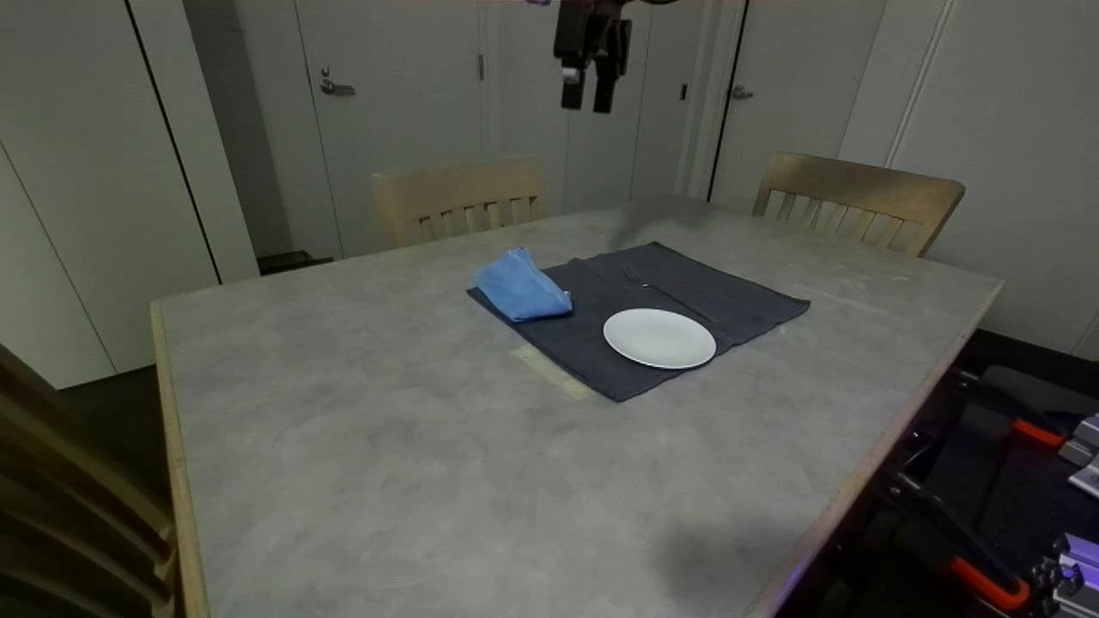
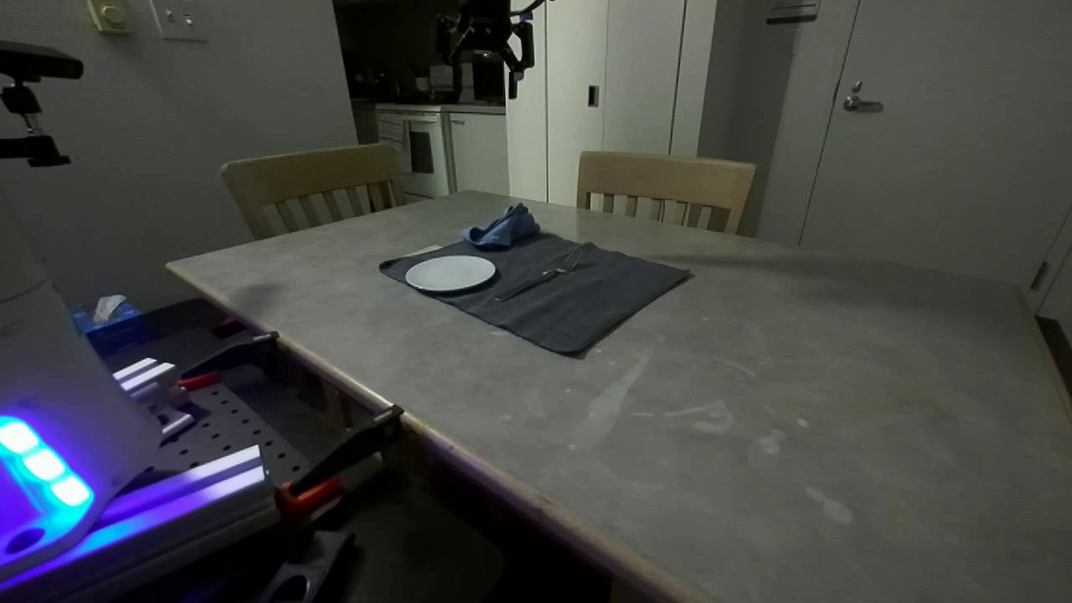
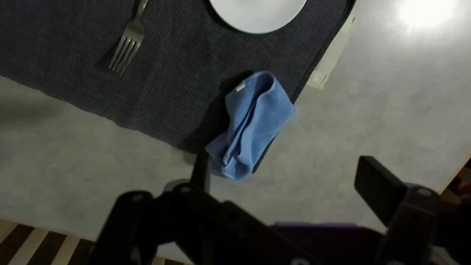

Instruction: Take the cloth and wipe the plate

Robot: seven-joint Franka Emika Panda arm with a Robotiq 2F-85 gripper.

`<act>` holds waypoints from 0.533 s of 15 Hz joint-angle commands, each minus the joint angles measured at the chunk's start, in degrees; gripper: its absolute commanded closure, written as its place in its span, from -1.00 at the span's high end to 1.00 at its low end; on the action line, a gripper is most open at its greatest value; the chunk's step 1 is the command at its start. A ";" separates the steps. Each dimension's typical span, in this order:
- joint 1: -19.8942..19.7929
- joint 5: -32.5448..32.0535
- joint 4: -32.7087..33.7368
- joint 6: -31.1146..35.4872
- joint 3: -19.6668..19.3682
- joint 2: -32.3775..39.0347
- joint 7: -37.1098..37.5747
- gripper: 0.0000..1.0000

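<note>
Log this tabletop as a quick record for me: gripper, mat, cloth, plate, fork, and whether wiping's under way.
gripper: open, holding nothing, above the table
mat: dark grey, on the table
cloth: blue, loosely folded, at one mat corner
plate: white, round, on the mat, apart from the cloth
fork: on the mat, beside the plate
wiping: not under way

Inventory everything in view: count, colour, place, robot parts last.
table: one, grey, centre
mat: one, dark grey, on table
cloth: one, blue, over a mat corner
plate: one, white, on mat
fork: one, silver, on mat
tape strip: one, pale, beside mat
chairs: three, wood-toned, around table
clamps: two, black and red, table edge
rails: several, silver, beside table
tissue box: one, blue, past table edge
stove: one, white, background
doors: several, off-white, background
robot base: one, white, beside table
end effector: one, black, open, above table
</note>
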 commanded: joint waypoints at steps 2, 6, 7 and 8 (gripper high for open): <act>-1.56 0.80 5.01 10.63 1.54 8.50 0.55 1.00; -2.26 1.04 8.42 12.87 2.52 14.69 1.88 1.00; -2.52 1.40 8.89 12.35 2.77 15.87 2.42 1.00; -2.86 1.79 9.43 12.34 3.11 17.15 2.62 1.00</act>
